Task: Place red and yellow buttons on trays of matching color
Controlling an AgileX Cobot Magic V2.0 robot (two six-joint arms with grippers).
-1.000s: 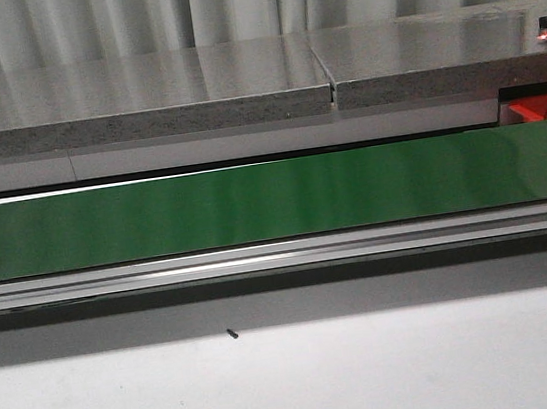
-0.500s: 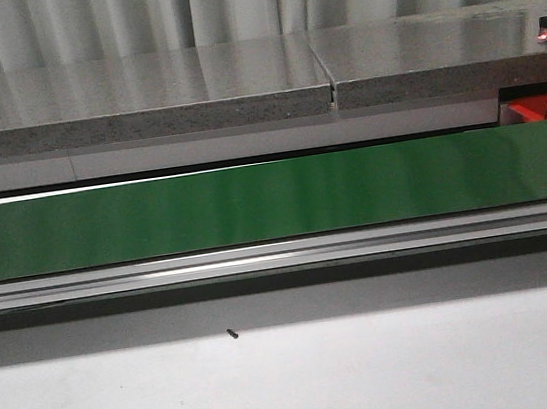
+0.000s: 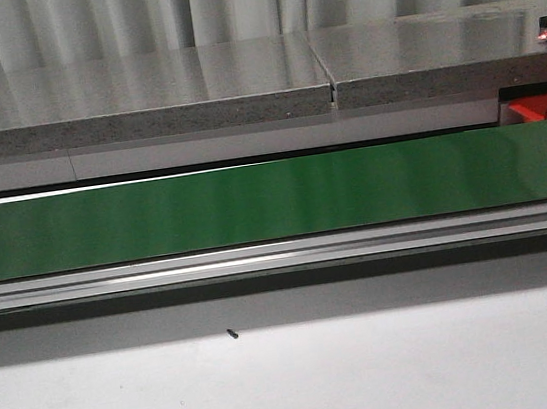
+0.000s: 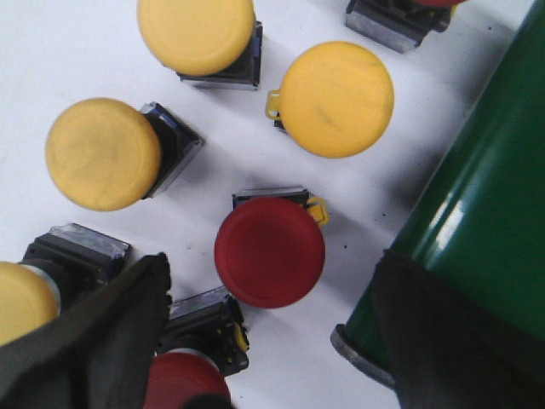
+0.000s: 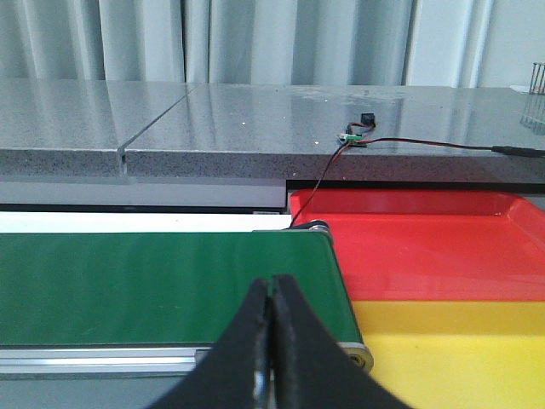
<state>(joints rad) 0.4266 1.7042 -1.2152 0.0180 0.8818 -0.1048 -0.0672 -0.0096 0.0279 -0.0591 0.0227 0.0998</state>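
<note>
— Looking at the trays: red tray (image 5: 443,243) beyond, yellow tray (image 5: 451,349) nearer, both just right of the belt (image 5: 162,285), nothing showing in either.

— And the jaws?

— Right gripper (image 5: 271,341) pressed together, holding nothing. Left gripper (image 4: 264,341) spread wide over the buttons: a red button (image 4: 269,252) sits between its fingers, untouched, with yellow buttons (image 4: 336,99) around it beside the belt.
</note>
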